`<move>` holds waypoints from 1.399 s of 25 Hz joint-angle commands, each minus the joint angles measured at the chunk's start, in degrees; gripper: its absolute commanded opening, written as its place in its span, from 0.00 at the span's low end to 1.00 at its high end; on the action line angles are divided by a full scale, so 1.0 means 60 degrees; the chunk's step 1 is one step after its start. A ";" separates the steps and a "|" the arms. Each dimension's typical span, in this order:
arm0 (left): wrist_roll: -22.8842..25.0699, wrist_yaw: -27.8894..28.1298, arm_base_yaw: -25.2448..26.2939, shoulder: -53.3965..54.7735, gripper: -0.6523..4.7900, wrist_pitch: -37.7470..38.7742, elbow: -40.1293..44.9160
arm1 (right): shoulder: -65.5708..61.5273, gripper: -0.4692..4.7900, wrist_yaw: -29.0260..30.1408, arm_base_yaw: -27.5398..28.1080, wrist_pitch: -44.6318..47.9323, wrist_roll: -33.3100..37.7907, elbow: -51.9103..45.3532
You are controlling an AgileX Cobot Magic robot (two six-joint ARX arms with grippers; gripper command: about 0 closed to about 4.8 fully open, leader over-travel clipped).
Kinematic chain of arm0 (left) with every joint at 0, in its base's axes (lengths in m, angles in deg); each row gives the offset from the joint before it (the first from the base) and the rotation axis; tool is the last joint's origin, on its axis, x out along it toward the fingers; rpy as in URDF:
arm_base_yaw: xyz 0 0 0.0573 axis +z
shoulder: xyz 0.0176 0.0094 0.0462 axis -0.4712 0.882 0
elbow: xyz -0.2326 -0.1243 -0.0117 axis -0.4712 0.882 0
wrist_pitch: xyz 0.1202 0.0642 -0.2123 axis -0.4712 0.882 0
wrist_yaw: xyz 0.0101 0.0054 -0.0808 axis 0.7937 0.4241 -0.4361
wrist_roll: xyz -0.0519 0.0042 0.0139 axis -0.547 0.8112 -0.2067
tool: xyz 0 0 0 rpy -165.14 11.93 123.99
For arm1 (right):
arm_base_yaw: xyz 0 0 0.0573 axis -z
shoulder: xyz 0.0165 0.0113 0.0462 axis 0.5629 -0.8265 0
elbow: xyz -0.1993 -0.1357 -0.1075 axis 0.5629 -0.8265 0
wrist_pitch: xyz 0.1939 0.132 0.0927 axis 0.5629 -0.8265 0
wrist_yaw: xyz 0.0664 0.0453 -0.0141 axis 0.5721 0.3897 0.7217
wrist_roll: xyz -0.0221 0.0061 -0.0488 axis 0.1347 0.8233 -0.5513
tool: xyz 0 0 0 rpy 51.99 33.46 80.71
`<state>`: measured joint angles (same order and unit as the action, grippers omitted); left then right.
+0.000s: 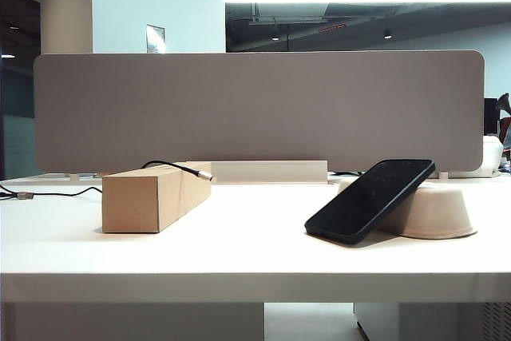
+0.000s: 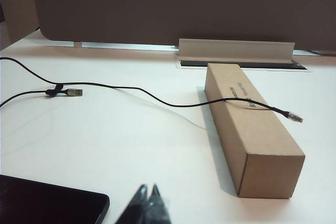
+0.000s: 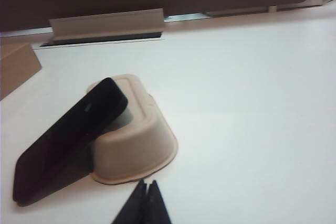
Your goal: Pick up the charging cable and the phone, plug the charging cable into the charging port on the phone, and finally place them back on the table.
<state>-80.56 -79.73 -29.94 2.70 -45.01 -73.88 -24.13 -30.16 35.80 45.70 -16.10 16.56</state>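
Phone leans on tray beyond closed right gripper; charging cable lies beyond closed, empty left gripper.

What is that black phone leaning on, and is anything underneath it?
The phone leans tilted against an upturned beige tray, its lower edge on the table. The gap beneath it is in shadow; nothing shows there. Whatever the upturned tray covers is hidden.

Left end effector, right end effector: black, pointed, tapering finger tips, matte finish.
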 commanded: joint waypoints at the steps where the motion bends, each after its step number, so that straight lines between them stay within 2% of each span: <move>1: 0.0007 -0.0036 0.0004 0.0007 0.11 0.0011 -0.0029 | 0.0022 0.08 0.0171 -0.0011 0.0408 0.0404 -0.0011; 3: 0.0007 -0.0036 0.0004 0.0007 0.11 0.0270 -0.0029 | 0.0018 0.08 0.0288 -0.0015 0.0838 0.1100 0.0000; 13: 0.0007 -0.0036 0.0004 0.0011 0.11 0.0331 -0.0029 | -0.0120 0.08 0.0590 -0.0015 0.0160 0.1341 0.1162; 18: 0.0007 -0.0036 0.0004 0.0011 0.11 0.0328 -0.0029 | -0.0874 0.08 0.0634 -0.0018 0.0153 0.1810 0.1803; 24: 0.0007 -0.0036 0.0004 0.0011 0.11 0.0328 -0.0029 | -0.2575 0.08 0.1421 -0.0025 0.0175 0.1902 0.2758; 29: 0.0004 -0.0044 0.0004 0.0011 0.11 0.0302 -0.0029 | -0.4357 0.08 0.2025 -0.0044 0.0251 0.2422 0.3432; 35: -0.0007 -0.0375 0.0000 0.0011 0.11 0.0240 -0.0047 | -0.6725 0.08 0.2386 -0.0922 0.0324 0.2579 0.4040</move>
<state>-80.59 -81.26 -29.94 2.70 -42.61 -73.88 -62.18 -16.45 31.87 46.64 -0.82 39.86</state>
